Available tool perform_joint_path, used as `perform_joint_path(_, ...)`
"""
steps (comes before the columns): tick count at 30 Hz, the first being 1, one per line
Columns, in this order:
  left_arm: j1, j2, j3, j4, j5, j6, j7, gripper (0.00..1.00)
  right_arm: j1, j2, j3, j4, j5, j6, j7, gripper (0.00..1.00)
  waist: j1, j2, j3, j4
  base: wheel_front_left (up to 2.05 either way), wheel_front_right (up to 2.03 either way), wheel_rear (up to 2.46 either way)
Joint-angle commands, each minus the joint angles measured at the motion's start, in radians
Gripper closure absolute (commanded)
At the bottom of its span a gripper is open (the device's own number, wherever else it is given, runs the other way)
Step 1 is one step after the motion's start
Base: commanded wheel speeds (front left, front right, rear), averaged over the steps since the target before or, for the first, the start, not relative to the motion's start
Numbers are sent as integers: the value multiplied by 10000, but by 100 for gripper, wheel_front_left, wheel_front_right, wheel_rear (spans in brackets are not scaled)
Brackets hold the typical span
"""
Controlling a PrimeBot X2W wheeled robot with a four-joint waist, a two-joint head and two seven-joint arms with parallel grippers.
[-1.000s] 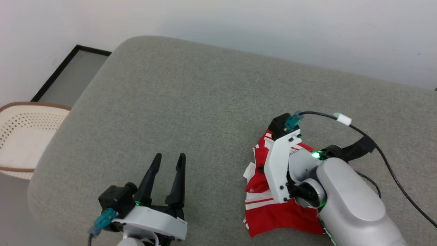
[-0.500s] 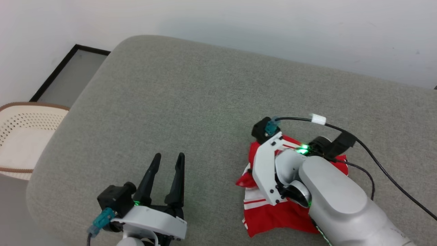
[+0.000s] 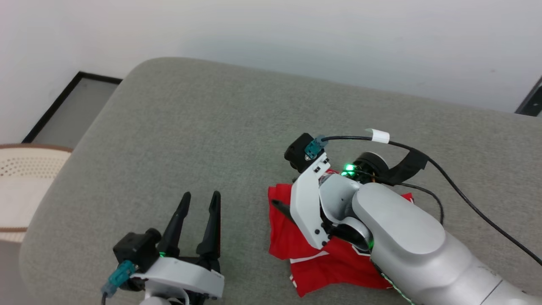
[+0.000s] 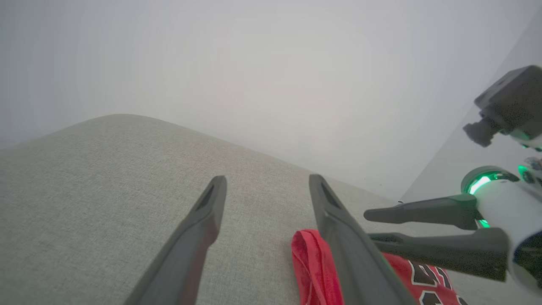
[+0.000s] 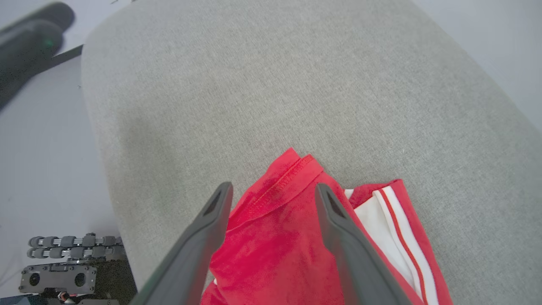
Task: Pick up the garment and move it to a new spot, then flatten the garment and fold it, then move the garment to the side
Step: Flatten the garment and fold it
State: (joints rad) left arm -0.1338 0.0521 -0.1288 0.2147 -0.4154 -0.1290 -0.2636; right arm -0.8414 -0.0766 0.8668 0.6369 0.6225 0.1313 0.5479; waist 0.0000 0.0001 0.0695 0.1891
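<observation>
The garment, red with white striped trim, lies folded over in layers on the grey cushion, partly hidden under my right arm. My right gripper hangs well above the garment's red hem, jaws open and clear of the cloth. A white sleeve with red stripes lies to the right of its fingers. My left gripper is open and holds nothing, resting to the left of the garment. The left wrist view shows the garment with black lettering beside its own right finger, and the right gripper open over it.
The cushion has a rounded edge on the left, with floor beyond. A cream perforated basket stands off that edge, next to a dark-framed panel on the floor. A black cable trails from my right wrist. A pale wall runs behind.
My right gripper carried the garment leftward, rose a little and opened, letting the cloth settle on the cushion. The head camera shifted a little. The left gripper stayed open.
</observation>
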Motion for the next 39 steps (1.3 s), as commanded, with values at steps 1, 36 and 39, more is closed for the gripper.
perform_joint_path(1, 165, 73, 50, -27, 76, -26, -3, 0, -136, -213, 283, -329, 292, -13, -350, 0, 0, -1, -188, -252, 0, 0, 0)
perform_joint_path(36, 1841, 134, 1077, -1309, 843, -24, -3, 0, 5949, -2326, -5590, -3850, -3144, -13, -8133, 0, 0, -1, -817, -3321, 0, 0, 0)
perform_joint_path(39, 1849, 108, 1187, -1355, 757, -24, -3, 0, 6812, -2038, -6586, -4320, -3560, -13, -8135, 0, 0, -1, -818, -3391, 0, 0, 0)
